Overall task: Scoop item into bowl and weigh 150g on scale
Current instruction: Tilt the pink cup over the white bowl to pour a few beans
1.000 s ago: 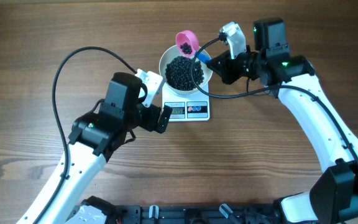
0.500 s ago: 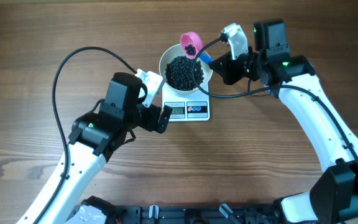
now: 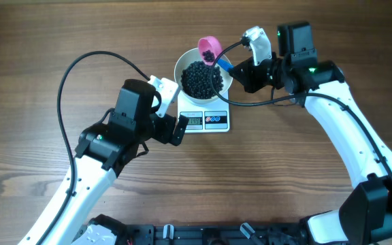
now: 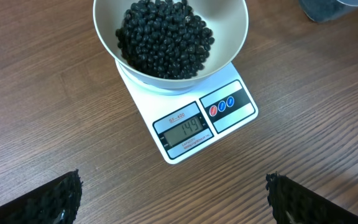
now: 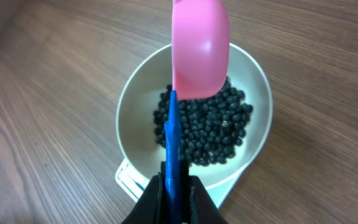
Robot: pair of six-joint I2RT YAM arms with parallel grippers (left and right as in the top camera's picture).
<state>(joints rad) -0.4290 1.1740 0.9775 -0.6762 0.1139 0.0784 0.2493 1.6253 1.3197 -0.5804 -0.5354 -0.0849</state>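
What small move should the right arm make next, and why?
Probably the right gripper should tilt its pink scoop slightly, dropping a few more pellets into the bowl: the scale display reads 149, just under target.

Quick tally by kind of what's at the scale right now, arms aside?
round white bowl: 1
white rectangular digital scale: 1
pink plastic scoop with blue handle: 1
heap of small black pellets: 1
Total: 4
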